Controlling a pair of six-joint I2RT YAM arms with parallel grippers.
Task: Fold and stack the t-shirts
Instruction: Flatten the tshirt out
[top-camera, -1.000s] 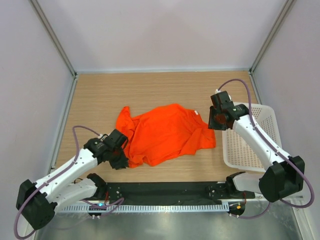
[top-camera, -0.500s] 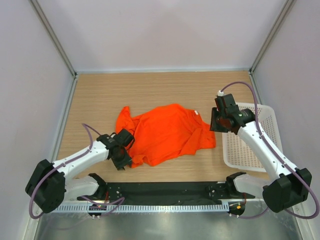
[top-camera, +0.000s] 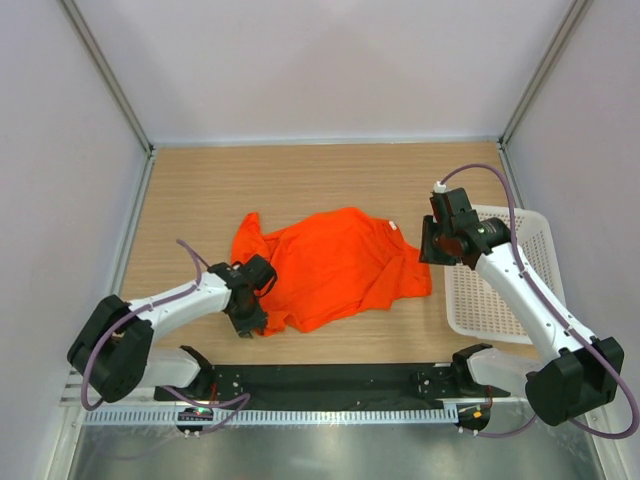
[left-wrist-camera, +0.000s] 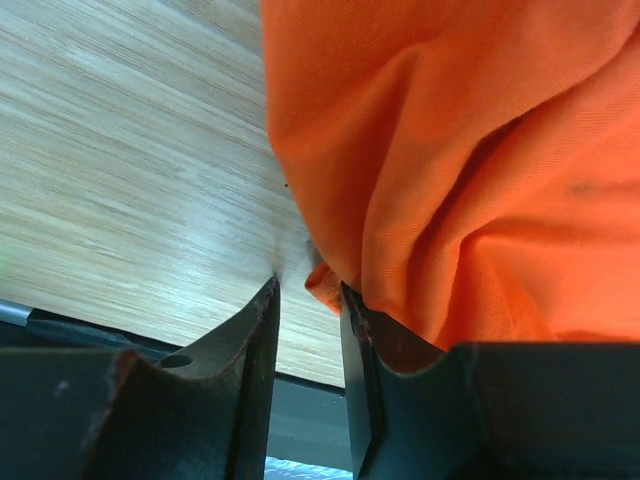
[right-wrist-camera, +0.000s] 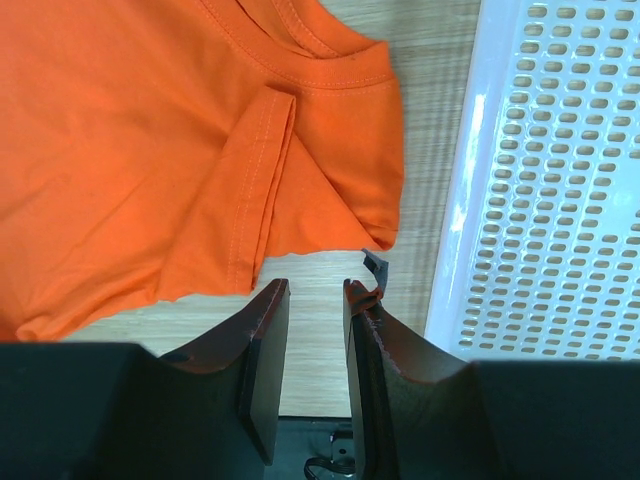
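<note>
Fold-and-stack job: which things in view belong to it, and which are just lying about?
Belongs to the job:
- crumpled bright orange-red short-sleeved t-shirt
- left end effector, open at the shirt's near edge
- right end effector, open near a sleeve

Just lying about:
- white plastic lattice basket, apart from the shirt
- light wooden table underneath
</note>
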